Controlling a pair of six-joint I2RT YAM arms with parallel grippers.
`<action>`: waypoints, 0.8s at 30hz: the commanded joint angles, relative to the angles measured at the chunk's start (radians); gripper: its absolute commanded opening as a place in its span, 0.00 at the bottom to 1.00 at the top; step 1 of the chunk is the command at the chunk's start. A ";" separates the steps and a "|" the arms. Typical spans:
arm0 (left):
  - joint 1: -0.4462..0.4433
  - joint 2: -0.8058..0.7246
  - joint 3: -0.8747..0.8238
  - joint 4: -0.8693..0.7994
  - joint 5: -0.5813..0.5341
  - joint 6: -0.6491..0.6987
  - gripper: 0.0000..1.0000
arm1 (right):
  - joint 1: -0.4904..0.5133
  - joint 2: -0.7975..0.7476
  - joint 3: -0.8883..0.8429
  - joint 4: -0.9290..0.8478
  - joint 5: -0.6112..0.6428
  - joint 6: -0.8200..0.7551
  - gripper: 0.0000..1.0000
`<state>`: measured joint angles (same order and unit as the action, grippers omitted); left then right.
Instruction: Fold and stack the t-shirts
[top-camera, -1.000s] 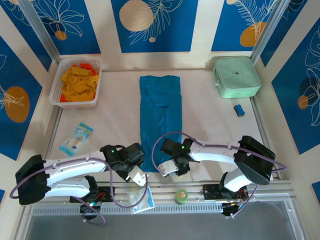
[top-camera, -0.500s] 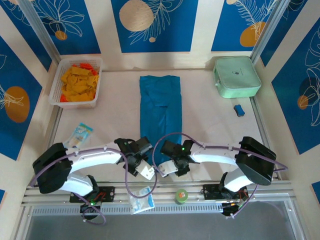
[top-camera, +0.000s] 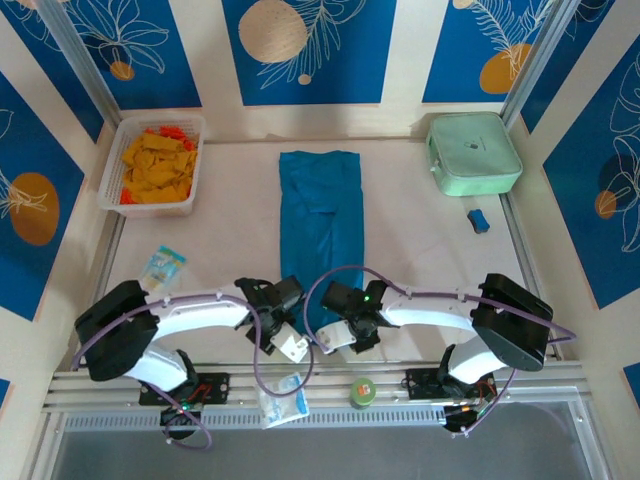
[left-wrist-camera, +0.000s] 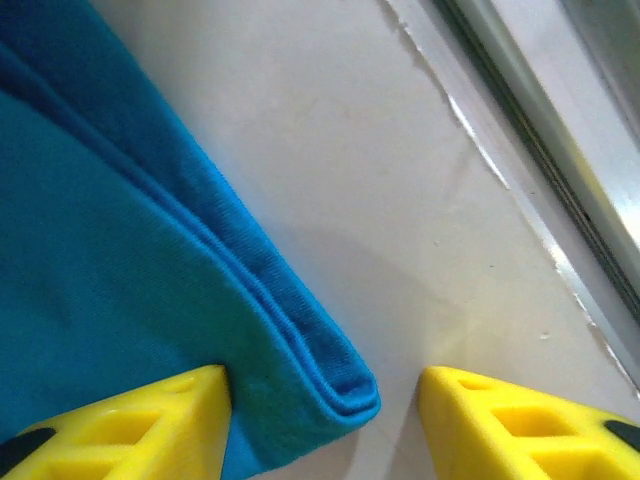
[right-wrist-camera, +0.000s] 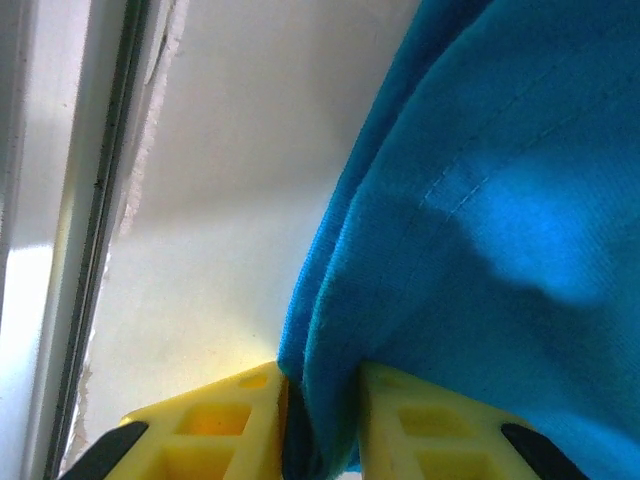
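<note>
The teal-blue t-shirt (top-camera: 320, 225) lies folded into a long narrow strip down the middle of the table. My left gripper (top-camera: 283, 332) is at its near left corner. In the left wrist view that gripper (left-wrist-camera: 325, 425) stands open, the folded corner (left-wrist-camera: 340, 385) between the yellow fingers and one finger (left-wrist-camera: 150, 420) resting on the cloth. My right gripper (top-camera: 338, 333) is at the near right corner. In the right wrist view it (right-wrist-camera: 320, 420) is still closing on a bunched edge of the t-shirt (right-wrist-camera: 480, 230).
A white basket (top-camera: 112, 170) of orange and yellow pieces stands back left, and a mint-green case (top-camera: 472, 152) back right with a small blue object (top-camera: 479, 220) near it. A clear packet (top-camera: 158, 272) lies left. The metal front rail (left-wrist-camera: 540, 150) runs close to both grippers.
My left arm has swung right to the shirt's near left corner and its jaws have narrowed around it. The right gripper has stayed at the right corner, pinching tighter.
</note>
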<state>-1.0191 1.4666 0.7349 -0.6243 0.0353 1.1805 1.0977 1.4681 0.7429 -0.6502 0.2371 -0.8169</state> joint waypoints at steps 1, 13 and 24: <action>0.010 0.074 0.006 0.069 0.017 0.007 0.50 | 0.009 0.008 -0.008 -0.043 -0.024 0.018 0.22; 0.007 0.212 0.110 0.084 0.014 -0.046 0.11 | 0.010 0.011 -0.007 -0.043 -0.015 0.024 0.17; 0.001 0.065 0.091 -0.006 -0.005 -0.031 0.00 | 0.019 -0.049 -0.012 -0.068 0.022 0.041 0.00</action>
<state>-1.0191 1.5639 0.8482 -0.7124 0.0338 1.1587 1.1007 1.4509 0.7437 -0.6704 0.2554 -0.7910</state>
